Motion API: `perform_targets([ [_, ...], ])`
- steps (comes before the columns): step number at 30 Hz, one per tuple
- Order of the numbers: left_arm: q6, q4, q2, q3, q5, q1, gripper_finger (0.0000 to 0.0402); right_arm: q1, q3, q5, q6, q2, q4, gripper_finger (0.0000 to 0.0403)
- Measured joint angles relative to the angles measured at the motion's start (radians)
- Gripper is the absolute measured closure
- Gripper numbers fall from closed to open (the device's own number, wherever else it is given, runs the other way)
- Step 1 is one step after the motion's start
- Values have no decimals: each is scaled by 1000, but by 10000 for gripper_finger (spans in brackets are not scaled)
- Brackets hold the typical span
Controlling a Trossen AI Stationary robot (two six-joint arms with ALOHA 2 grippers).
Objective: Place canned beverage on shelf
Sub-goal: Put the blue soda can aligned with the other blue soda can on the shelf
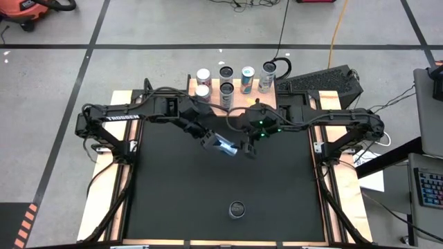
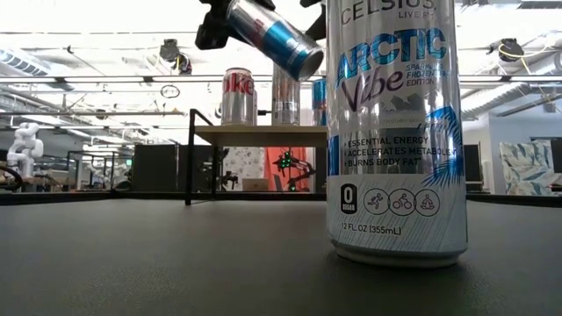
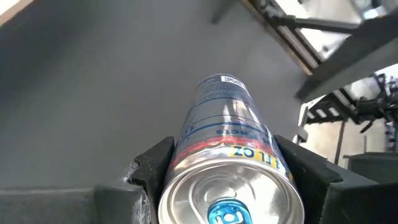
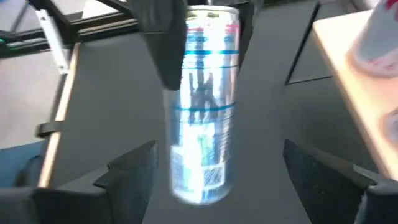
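Observation:
My left gripper (image 1: 210, 141) is shut on a slim silver-and-blue can (image 1: 225, 146) above the middle of the black mat. The can slants, its base toward my right gripper (image 1: 247, 149). My right gripper is open. In the right wrist view its fingers (image 4: 134, 168) stand on either side of the can's base end (image 4: 199, 180) with a gap on each side. The shelf (image 1: 212, 84), light wood on thin black legs, stands at the far edge with several cans upright on it. A tall white Celsius can (image 2: 395, 132) stands upright on the mat near the front edge. My left gripper pinches the can's side wall close to its tab end (image 3: 186, 155) between its two fingers (image 3: 152, 171). The fingers slant down from the far left. The can runs on along the way they point. It hangs clear of the mat, tilted, base lowest.
The Celsius can (image 1: 237, 209) stands alone on the near half of the mat (image 1: 173, 200). Wooden table strips and arm frames (image 1: 118, 187) flank the mat left and right. The shelf's top (image 2: 263, 130) shows several cans in a row in the low view.

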Motion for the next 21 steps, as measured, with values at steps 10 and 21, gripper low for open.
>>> perform_targets([
  [10, -28, 23, 0, 0, 0, 0, 180, 57, 0, 63, -47, 72, 69, 78],
  [21, -30, 73, 0, 0, 0, -1, 180, 86, 0, 134, -66, 170, 140, 78],
])
